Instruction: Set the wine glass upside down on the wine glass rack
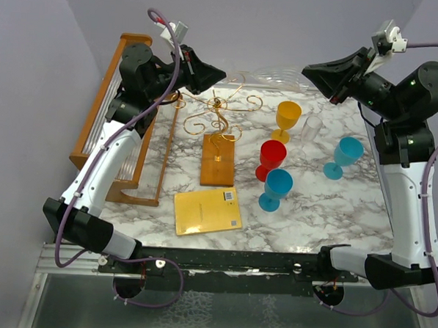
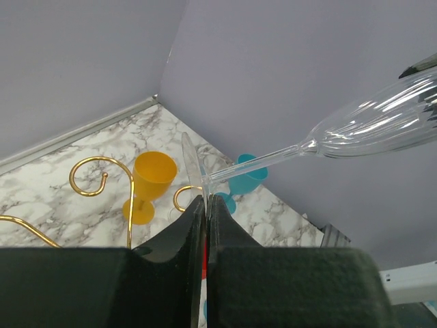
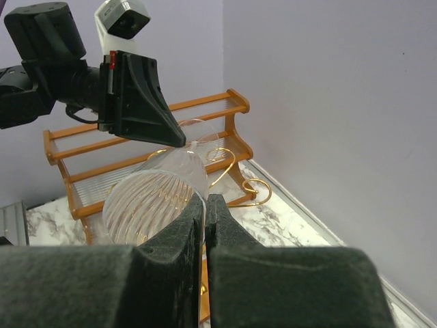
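A clear ribbed wine glass (image 1: pixel 271 76) lies on its side in the air at the back, held between both grippers. My left gripper (image 1: pixel 222 74) is shut on the edge of its foot (image 2: pixel 192 164); the stem and bowl (image 2: pixel 382 117) stretch away to the right. My right gripper (image 1: pixel 310 72) is shut on the bowl's rim (image 3: pixel 153 201), its open mouth facing the right wrist camera. The wine glass rack (image 1: pixel 220 114), gold wire with curled arms on a brown wooden base (image 1: pixel 219 160), stands below and in front of the glass. Its curls show in the left wrist view (image 2: pixel 89 171) and the right wrist view (image 3: pixel 254 193).
A large wooden two-tier frame (image 1: pixel 122 122) stands along the left. A yellow glass (image 1: pixel 287 120), a small clear glass (image 1: pixel 311 128), a red glass (image 1: pixel 271 159) and two blue glasses (image 1: pixel 277 189) (image 1: pixel 344 157) stand right of the rack. A yellow book (image 1: pixel 207 210) lies in front.
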`<state>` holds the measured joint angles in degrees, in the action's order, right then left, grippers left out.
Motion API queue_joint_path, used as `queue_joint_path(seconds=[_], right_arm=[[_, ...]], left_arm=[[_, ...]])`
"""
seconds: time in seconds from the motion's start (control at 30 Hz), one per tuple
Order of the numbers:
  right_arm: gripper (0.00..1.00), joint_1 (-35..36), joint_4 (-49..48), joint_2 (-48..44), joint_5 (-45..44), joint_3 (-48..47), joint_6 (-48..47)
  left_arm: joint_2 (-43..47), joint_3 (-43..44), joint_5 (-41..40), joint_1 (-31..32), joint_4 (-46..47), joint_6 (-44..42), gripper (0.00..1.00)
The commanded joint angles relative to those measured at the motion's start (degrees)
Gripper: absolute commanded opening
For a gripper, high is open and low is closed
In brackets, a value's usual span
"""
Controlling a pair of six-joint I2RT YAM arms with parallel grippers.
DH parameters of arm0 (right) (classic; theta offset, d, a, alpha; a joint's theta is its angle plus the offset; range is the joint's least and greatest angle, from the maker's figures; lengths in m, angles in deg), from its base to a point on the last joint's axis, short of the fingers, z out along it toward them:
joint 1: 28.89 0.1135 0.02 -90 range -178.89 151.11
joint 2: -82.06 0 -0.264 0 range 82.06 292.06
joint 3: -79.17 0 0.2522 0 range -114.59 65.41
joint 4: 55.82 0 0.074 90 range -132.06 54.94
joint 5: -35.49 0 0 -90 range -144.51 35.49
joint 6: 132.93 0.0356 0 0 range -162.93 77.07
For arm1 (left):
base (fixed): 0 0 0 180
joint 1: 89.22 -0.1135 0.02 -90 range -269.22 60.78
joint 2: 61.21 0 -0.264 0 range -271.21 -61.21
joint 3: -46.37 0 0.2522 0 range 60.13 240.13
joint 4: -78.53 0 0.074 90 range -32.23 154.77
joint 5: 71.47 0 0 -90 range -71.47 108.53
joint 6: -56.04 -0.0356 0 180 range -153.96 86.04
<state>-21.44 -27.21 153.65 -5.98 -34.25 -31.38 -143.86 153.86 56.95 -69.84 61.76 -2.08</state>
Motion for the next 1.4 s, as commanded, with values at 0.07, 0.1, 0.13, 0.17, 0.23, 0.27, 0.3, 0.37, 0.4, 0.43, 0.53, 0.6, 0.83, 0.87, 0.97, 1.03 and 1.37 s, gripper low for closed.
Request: queue_joint_path(seconds=[0.07,0.1,0.13,0.17,0.23,0.27,0.3,0.37,0.4,0.43,0.53,0.6,0.83,0.87,0.97,1.03,1.37], right_arm=[[0.01,-0.2,-2.9,-1.4,2.0,1.5,1.0],[0.01,-0.2,-2.8,-1.4,1.9,1.7,0.5],[0.03,-0.1,-2.6,-1.4,1.8,1.8,0.1],[0.07,-0.1,-2.4,-1.6,1.7,2.0,-0.4],[0.19,-0.2,-2.0,-1.8,1.6,2.3,-1.5],[0.25,-0.2,-1.6,-2.0,1.4,2.4,-2.2],[0.3,-0.2,-1.2,-2.1,1.1,2.5,-2.9],[0.39,-0.1,-0.1,-2.5,0.0,2.5,-4.6],[0.43,-0.1,0.7,-2.6,-0.4,2.4,-5.6],[0.47,-0.2,1.5,-2.9,-1.0,2.3,-6.6],[0.57,-0.1,3.9,-3.5,-2.8,1.7,-10.0],[0.62,-0.1,5.6,-4.0,-4.5,1.1,-12.6],[0.75,-0.1,10.9,-4.5,-10.2,1.5,-25.3],[0.77,-0.1,11.5,-4.6,-10.3,2.1,-27.1],[0.82,-0.1,12.9,-5.2,-9.7,5.5,-32.1],[0.86,-0.1,13.8,-5.6,-8.9,8.4,-35.9],[0.89,-0.1,5.8,-8.4,-13.7,25.6,-35.2]], left_arm=[[0.5,0.0,1.4,0.1,4.1,0.4,0.0],[0.7,-0.2,1.3,0.1,4.3,0.4,0.0],[0.9,-0.3,1.2,0.0,4.3,0.3,0.0],[1.1,-0.4,1.0,0.0,4.3,0.0,0.0],[1.6,-0.3,-0.1,-0.1,3.3,-1.6,0.0],[2.0,-0.2,-0.9,-0.2,2.7,-2.6,0.0],[2.3,-0.1,-1.8,-0.4,1.9,-3.8,0.0],[3.2,0.3,-4.2,-0.9,0.0,-6.5,0.0],[3.6,0.6,-5.0,-1.2,-0.9,-7.9,0.0],[4.1,0.9,-6.1,-1.5,-1.8,-9.1,0.0],[5.7,2.3,-9.9,-2.5,-5.2,-13.7,0.0],[6.7,3.5,-12.9,-2.9,-7.8,-17.4,0.0],[11.3,5.1,-24.5,-5.4,-14.3,-31.0,0.0],[12.1,5.0,-26.5,-6.0,-14.8,-32.5,0.0],[14.2,5.3,-31.5,-8.2,-15.9,-37.0,0.0],[15.0,5.8,-34.7,-9.5,-16.4,-40.2,0.0],[13.2,9.2,-48.5,-10.4,-14.9,-60.7,0.0]])
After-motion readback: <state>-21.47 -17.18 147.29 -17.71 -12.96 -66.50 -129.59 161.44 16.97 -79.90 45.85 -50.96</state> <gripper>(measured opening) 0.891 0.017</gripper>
